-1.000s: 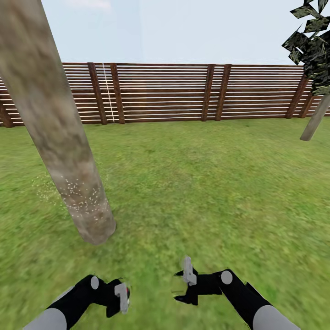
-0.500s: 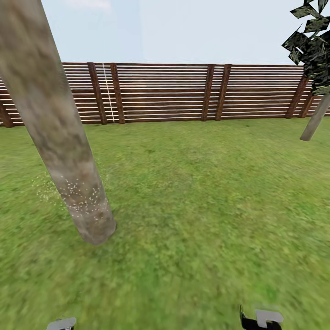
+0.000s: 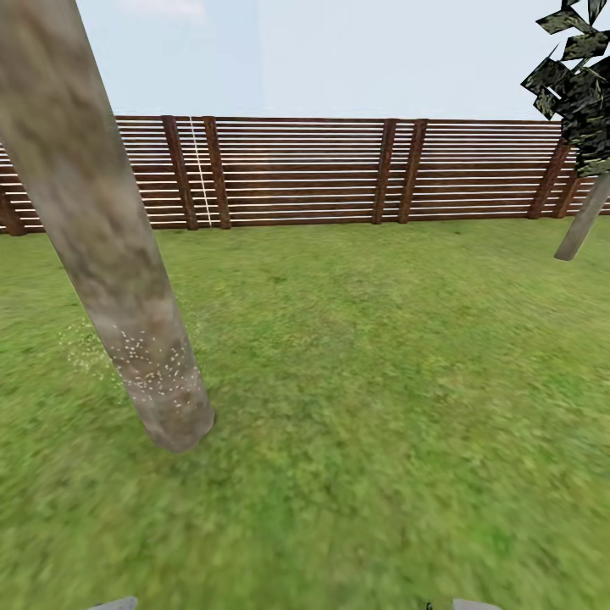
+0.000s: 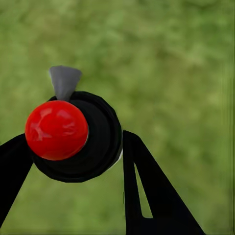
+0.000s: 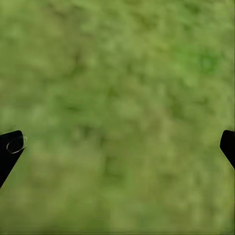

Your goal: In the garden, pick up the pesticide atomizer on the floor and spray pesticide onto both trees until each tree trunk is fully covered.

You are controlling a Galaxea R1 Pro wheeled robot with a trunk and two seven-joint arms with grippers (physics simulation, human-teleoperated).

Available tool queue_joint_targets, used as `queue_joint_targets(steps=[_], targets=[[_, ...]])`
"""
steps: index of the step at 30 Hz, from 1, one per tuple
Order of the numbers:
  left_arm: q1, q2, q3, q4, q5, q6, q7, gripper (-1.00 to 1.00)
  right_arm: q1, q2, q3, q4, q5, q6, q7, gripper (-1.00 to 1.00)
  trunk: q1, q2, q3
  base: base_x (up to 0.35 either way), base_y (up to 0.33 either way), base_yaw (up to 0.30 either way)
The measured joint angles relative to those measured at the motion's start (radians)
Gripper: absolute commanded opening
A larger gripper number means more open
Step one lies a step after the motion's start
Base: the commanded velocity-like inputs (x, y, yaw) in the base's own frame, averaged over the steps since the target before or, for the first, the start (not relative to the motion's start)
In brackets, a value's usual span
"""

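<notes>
Left end effector (image 4: 73,152) is clamped on the pesticide atomizer (image 4: 73,134), above grass. Right end effector (image 5: 117,142) stands apart, empty. White pesticide (image 3: 152,364) speckles only the tree trunk (image 3: 102,229) base; with arms lowered, upper bark risks remaining uncovered.

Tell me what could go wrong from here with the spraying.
The pesticide specks cover only a low band of the tree trunk, so coverage may fall short. The left gripper holds the pesticide atomizer over grass, facing away from the trunk, so a spray now would likely miss.
</notes>
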Motion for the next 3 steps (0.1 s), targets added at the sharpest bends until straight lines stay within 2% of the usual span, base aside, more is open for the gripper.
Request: queue_joint_targets(steps=[3], targets=[[0.000, 0.001, 0.003, 0.000, -0.001, 0.000, 0.000, -1.00, 0.000, 0.000, 0.000, 0.000, 0.000, 0.000, 0.000, 1.00, 0.000, 0.000, 0.000, 0.000, 0.000, 0.000]])
